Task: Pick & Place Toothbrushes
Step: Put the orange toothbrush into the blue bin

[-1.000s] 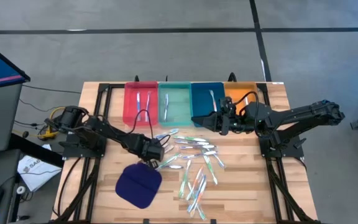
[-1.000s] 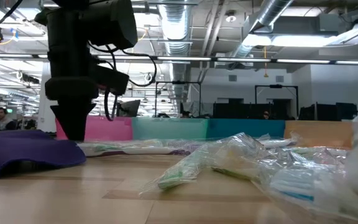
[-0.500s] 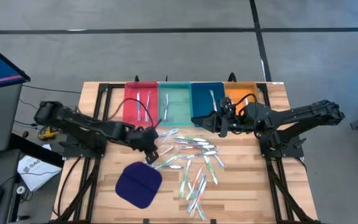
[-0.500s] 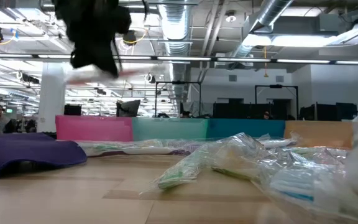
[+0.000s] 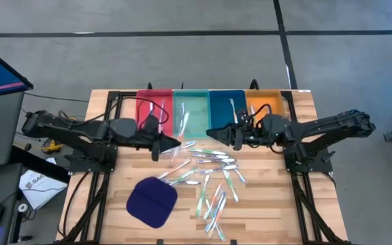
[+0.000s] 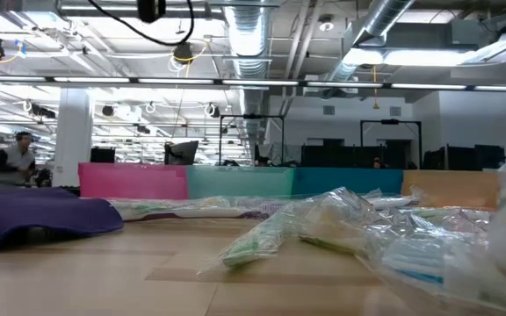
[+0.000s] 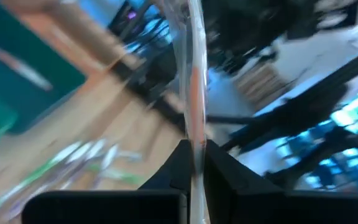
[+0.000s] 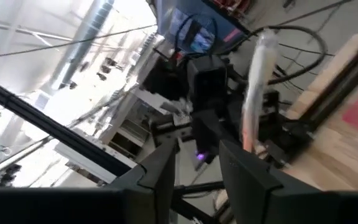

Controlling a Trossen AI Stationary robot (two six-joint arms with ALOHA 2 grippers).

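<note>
Across the slatted wooden table (image 5: 264, 204), the work is judged to be at an early stage: only a few wrapped toothbrushes (image 5: 209, 173) are seen lying in the four trays at the far edge, while most of the pile remains scattered on the boards in crinkled clear wrappers. A soft, rounded dark blue pad (image 5: 152, 201) is laid near the pile. The trays are smooth rectangular bins: red tray (image 5: 141, 119), teal tray (image 5: 196, 102), blue tray (image 5: 220, 105), orange tray (image 5: 274, 102). The left gripper (image 5: 171, 143), by the red tray's near end, is clamped on a thin wrapped brush (image 7: 194, 93). The right gripper (image 5: 218, 133), by the blue tray's near edge, is partly open; nothing is seen between its fingers (image 8: 160, 168).
</note>
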